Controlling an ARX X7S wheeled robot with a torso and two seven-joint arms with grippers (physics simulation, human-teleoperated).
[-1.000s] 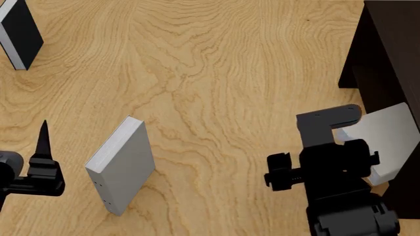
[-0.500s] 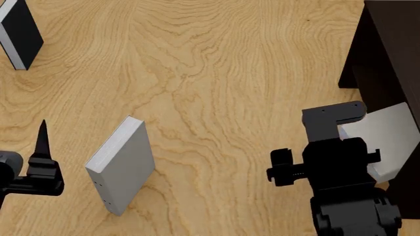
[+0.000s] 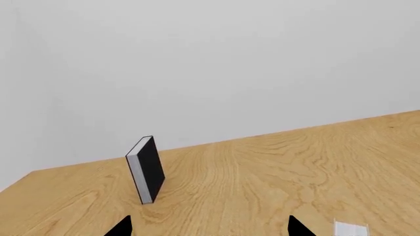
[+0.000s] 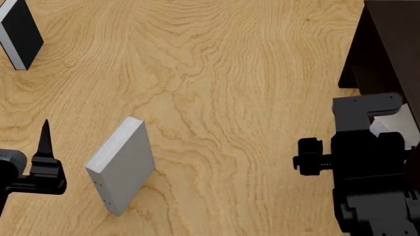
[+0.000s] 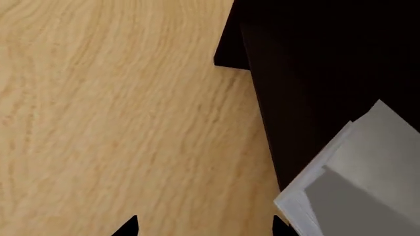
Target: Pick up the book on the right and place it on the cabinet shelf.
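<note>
The book [image 5: 367, 167], plain light grey with white page edges, sits tilted against the dark cabinet shelf [image 5: 328, 64], one corner poking out past the cabinet's front edge over the wooden table [image 5: 98, 123]. In the head view only a small pale patch of the book [image 4: 400, 125] shows, right against the cabinet shelf [image 4: 387, 44] and mostly hidden behind the right arm.

Right gripper [image 5: 204, 227]: only two dark fingertips at the edge of its wrist view, spread apart, nothing between them; the book lies just beside one tip and is not pinched. In the head view the right gripper [image 4: 367, 118] is at the cabinet's front, fingers hidden by the arm body, overlapping the book.

Further from the cabinet, mid-table, a grey book with small dark dots on its spine [image 4: 121, 164] stands upright on its edge, well apart from the cabinet. Left gripper [image 4: 45, 140] is just beside that dotted book on the side away from the cabinet, one pointed finger visible, not touching it. In the left wrist view the left gripper [image 3: 210, 228] shows two tips apart, holding nothing, with a pale bit of the dotted book near one tip.

A black-covered book [image 4: 18, 32] stands upright at the table's far corner, farthest from the cabinet; in the left wrist view the same black-covered book [image 3: 147, 169] stands alone on the table [image 3: 276, 172] before a plain pale wall [image 3: 210, 64].
</note>
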